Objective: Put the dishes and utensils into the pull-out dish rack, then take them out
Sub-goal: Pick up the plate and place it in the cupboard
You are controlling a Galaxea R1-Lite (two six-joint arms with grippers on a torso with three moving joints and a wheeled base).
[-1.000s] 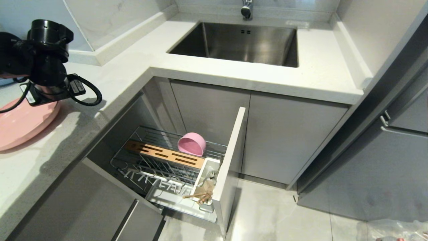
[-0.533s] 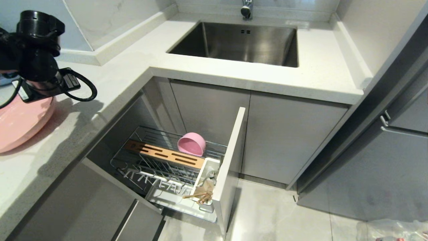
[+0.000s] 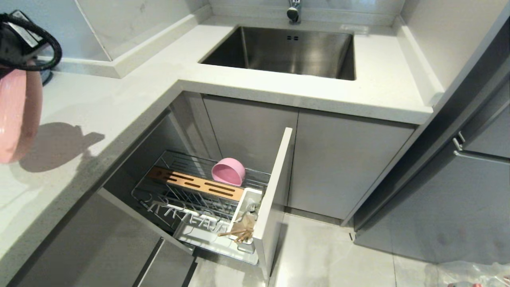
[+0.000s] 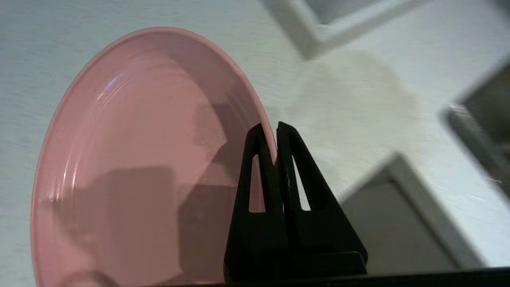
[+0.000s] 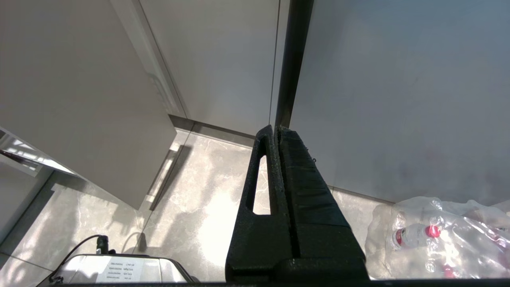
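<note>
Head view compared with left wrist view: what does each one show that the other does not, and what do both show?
Only the head view shows the pull-out dish rack with the pink bowl and chopsticks in it, and the sink. Only the left wrist view shows the left gripper shut on the pink plate's rim. Both show the pink plate tilted above the white counter.

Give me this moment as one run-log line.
left gripper: shut on pink plate, lifted off counter | right gripper: shut, parked | bowl: in rack
</note>
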